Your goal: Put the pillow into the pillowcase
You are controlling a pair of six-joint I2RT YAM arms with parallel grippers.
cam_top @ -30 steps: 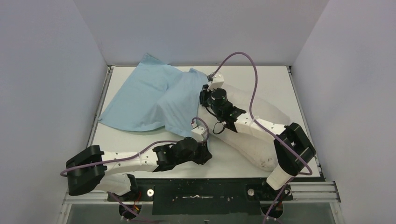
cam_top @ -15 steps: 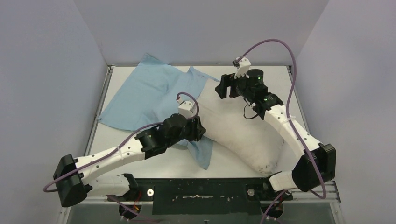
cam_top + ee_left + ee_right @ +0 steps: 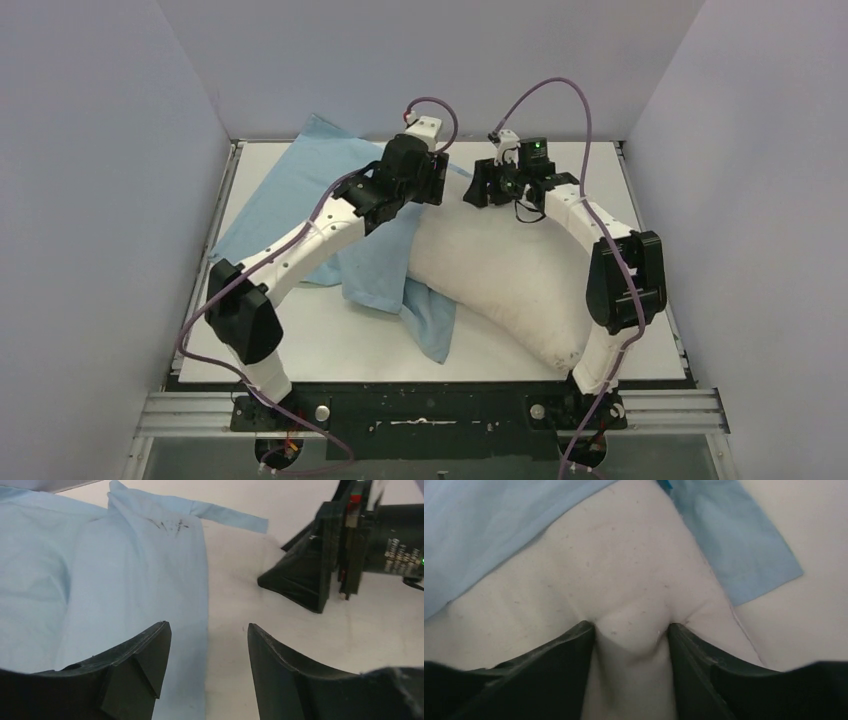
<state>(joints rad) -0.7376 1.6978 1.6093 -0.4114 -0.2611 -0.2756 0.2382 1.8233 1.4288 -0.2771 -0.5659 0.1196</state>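
In the last second the left arm has swung away from the near side and met the right one at the far end of the surface (image 3: 330, 345). The left arm, which lay low along the near edge a second ago and paused over the cloth half a second ago, now reaches far over the pillowcase (image 3: 300, 200). Its left claw (image 3: 207, 630) is still moving just beside the right claw (image 3: 631, 632), the two almost facing each other. The left claw is spread wide and has nothing in it. Its wrist view shows light blue cloth under the left finger and the off-white pillow under the right one. The right claw is closing on a fold of off-white fabric at the far end of the pillow (image 3: 500, 275). This arm no longer lies across the pillow but arcs round its right side. The pillow curves from that far end down toward the near right, nearly all of it uncovered. The pillowcase lies bunched along its left flank and spread toward the far left, with one corner trailing toward the near edge that was not there a second ago. Whether the pillow's far end sits inside the sack or only under a flap cannot be told. As I read it, little real insertion has been gained. The arms look set for a fresh grip, the right taking the pillow's end while the empty left goes for the cloth edge beside it.
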